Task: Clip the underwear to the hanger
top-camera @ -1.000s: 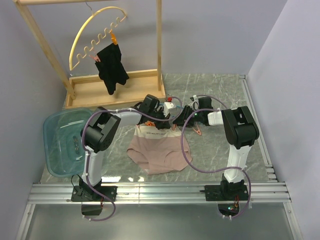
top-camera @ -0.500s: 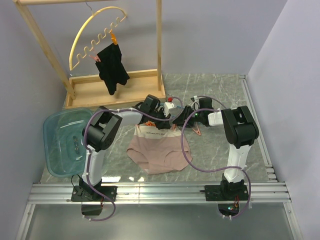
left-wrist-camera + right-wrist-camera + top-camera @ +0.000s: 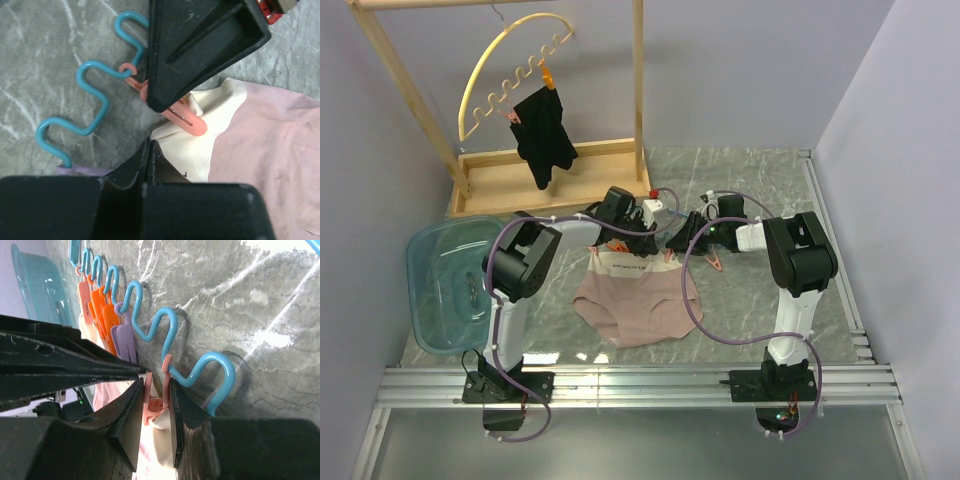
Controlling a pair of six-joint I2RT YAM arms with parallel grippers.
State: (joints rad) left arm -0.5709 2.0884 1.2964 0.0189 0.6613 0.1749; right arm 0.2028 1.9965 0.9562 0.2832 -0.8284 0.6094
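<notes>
The pink-beige underwear (image 3: 635, 300) lies flat on the table, its cream waistband (image 3: 220, 135) toward the far side. The light-blue wavy hanger (image 3: 95, 112) (image 3: 165, 322) lies on the marble just beyond it. My right gripper (image 3: 156, 385) (image 3: 678, 240) is shut on a pink clip (image 3: 155, 400) (image 3: 189, 121) that hangs from the hanger's wavy edge, squeezing it, with cream waistband fabric at the clip's mouth. My left gripper (image 3: 150, 142) (image 3: 648, 236) is shut at the waistband's edge, right beside the clip, and the fabric folds into its tips.
A wooden rack (image 3: 555, 175) stands at the back left with a yellow hanger (image 3: 510, 60) and a black garment (image 3: 545, 135). A blue tub (image 3: 445, 285) sits at the left. Orange clips (image 3: 102, 310) and a purple clip (image 3: 127, 342) hang further along the blue hanger.
My left wrist has shifted slightly back and to the left. The right gripper and the underwear stay where they were.
</notes>
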